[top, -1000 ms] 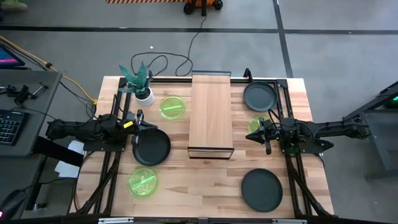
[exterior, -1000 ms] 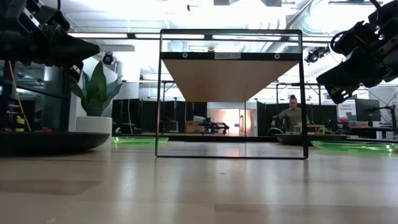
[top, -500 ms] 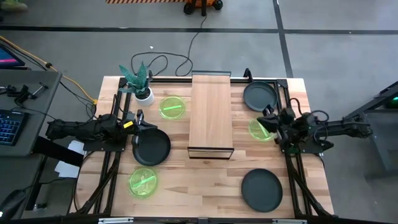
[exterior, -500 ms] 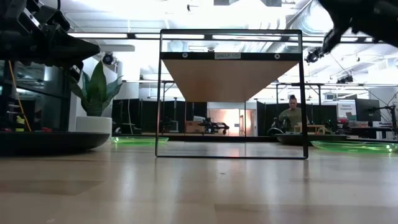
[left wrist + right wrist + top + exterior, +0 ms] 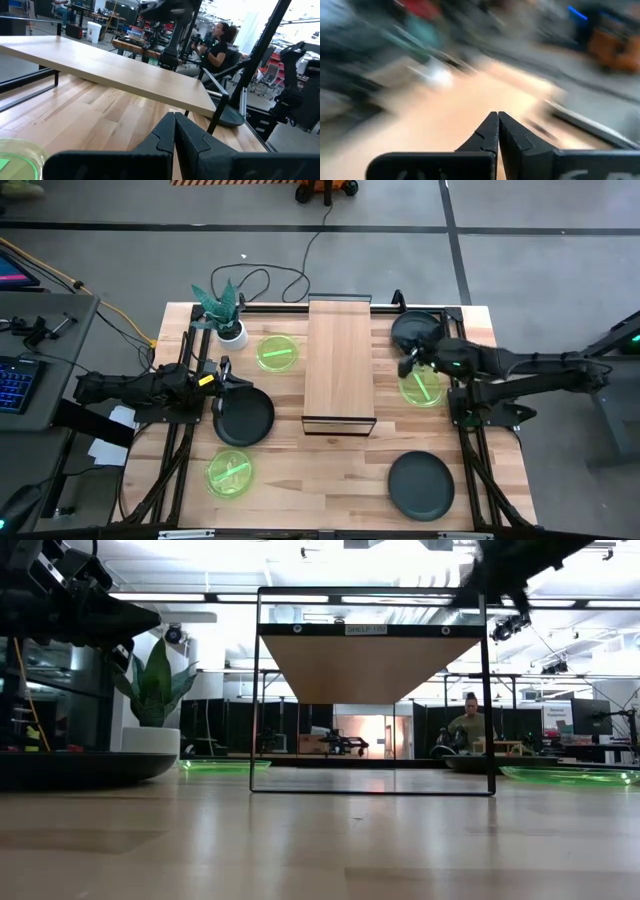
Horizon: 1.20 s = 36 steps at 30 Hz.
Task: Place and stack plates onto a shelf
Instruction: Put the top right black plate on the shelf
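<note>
The shelf, a light-wood board on a thin black frame, stands mid-table. Three dark grey plates and three neon green plates lie flat on the tabletop, none on the shelf. My left gripper is shut and hovers at the left rim of the near-left dark plate, raised off the table. My right gripper is shut and high in the air, between the shelf's right edge and the right green plate.
A white pot with a green plant stands at the far left corner. Black cables lie along the far edge. The shelf's black frame leaves open space underneath. A seated person is in the room beyond the table.
My right gripper has risen from just above the right green plate and swung toward the far edge and the shelf, turning as it went; its wrist view is smeared by the motion. The left arm and all plates have stayed put.
</note>
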Each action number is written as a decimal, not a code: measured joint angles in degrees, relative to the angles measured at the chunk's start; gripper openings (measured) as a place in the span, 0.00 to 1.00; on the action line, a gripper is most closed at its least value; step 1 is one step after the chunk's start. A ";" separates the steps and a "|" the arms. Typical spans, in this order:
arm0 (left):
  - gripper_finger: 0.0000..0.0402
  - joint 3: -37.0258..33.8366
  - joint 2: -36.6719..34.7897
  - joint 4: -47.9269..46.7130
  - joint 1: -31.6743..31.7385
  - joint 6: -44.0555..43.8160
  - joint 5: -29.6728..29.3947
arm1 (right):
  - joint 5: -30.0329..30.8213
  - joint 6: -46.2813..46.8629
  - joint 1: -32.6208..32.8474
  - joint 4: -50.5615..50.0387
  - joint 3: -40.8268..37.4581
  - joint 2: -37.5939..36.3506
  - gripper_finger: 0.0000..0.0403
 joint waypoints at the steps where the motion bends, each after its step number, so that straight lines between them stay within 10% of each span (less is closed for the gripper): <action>1: 0.00 -0.01 -0.01 0.00 0.00 0.00 -0.02 | 1.24 3.33 -0.92 -6.88 2.32 1.60 0.01; 7: 0.00 0.00 -0.01 0.02 -0.01 0.00 -0.01 | -1.68 16.45 -6.52 -26.27 4.30 9.27 0.16; 17: 0.00 0.01 0.01 0.00 -0.02 -0.02 -0.02 | -12.69 13.06 -17.39 -10.88 -9.53 15.01 0.43; 36: 0.00 0.01 -0.01 0.00 -0.02 0.00 -0.02 | -18.78 4.43 -27.94 5.28 -12.53 29.52 0.42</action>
